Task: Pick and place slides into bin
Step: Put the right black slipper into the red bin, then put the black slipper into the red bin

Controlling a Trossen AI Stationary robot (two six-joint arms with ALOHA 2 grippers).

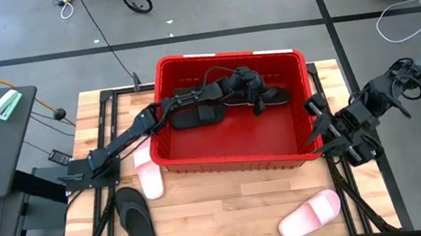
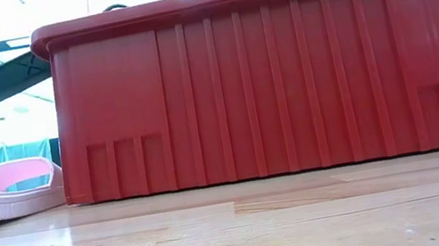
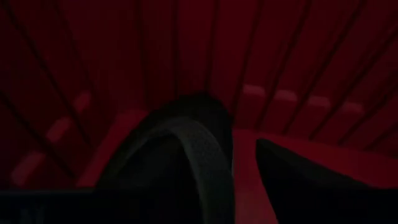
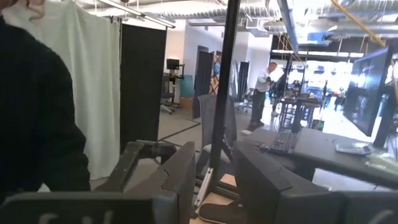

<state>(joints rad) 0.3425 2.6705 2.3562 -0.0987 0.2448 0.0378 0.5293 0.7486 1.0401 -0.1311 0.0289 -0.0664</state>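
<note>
the left arm reaches from about 8 o'clock on the table into the large red ribbed plastic bin (image 1: 238, 143), and the left gripper (image 1: 259, 87) sits low over the bin floor toward the 12 o'clock wall. three black rubber slides lie there: a band-strapped one (image 1: 198, 115) under the forearm, another beside it above the forearm, and a third black slide (image 1: 269, 96) right at the fingertips. from above i cannot tell how far apart the fingers stand, nor whether they touch that slide; the left wrist view shows only a dark ribbed strap (image 3: 199, 155) close up against the red wall. my reading is that the slide there is already resting in the bin.

what the coming move turns on, as i judge it, is the slides outside the bin. a pale pink wide-band slide (image 1: 148, 175) lies just beside the bin's 8 o'clock corner, its long axis running 12 to 6. a black thong-strapped slide (image 1: 136, 224) lies at 7 o'clock, also running roughly 12 to 6. both are nearer the left arm. another pale pink slide (image 1: 311, 212) lies at 5 o'clock, long axis about 2 to 8, nearer the right arm.

the right gripper (image 1: 319, 124) waits at the bin's 3 o'clock rim, fingers parted and holding nothing.
</note>
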